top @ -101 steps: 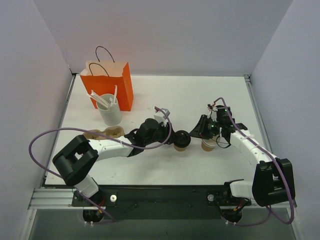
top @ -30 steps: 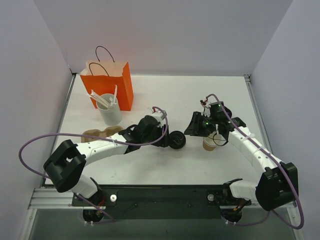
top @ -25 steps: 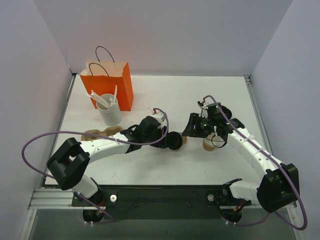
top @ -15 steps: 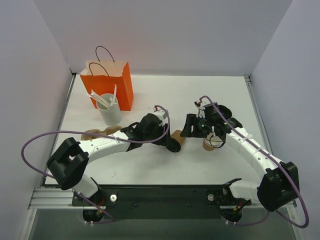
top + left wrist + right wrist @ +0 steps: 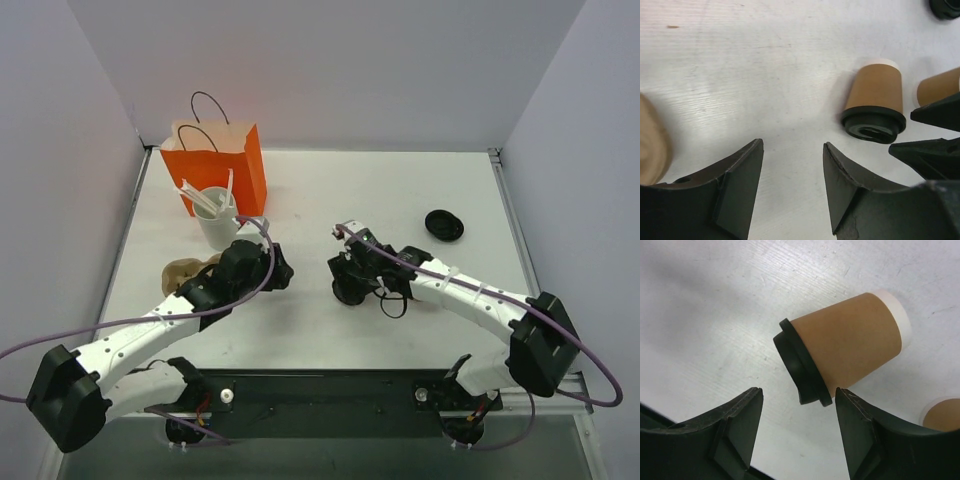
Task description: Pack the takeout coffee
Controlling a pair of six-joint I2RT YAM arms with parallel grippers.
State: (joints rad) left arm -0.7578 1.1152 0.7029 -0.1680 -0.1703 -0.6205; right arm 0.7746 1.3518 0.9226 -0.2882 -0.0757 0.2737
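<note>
Kraft paper, light and easily dented: the takeout coffee [image 5: 845, 347] lies on its side mid-surface, toward the near edge, and looks free to roll. Right hand [image 5: 799, 400] hangs over it, spread apart. Left hand [image 5: 792, 150] is apart too, empty. Best to pinch mid-wall, gently, below the lid. Count: one lidded cup, one bare cup [image 5: 938, 86], one loose lid [image 5: 443, 224], one orange bag [image 5: 215, 165].

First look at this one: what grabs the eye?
The lidded cup lies on its side near the centre, lid on, right in front of the open right claw. The orange bag stands upright at the far left, well away from it. A spare black lid lies alone at the far right.
</note>
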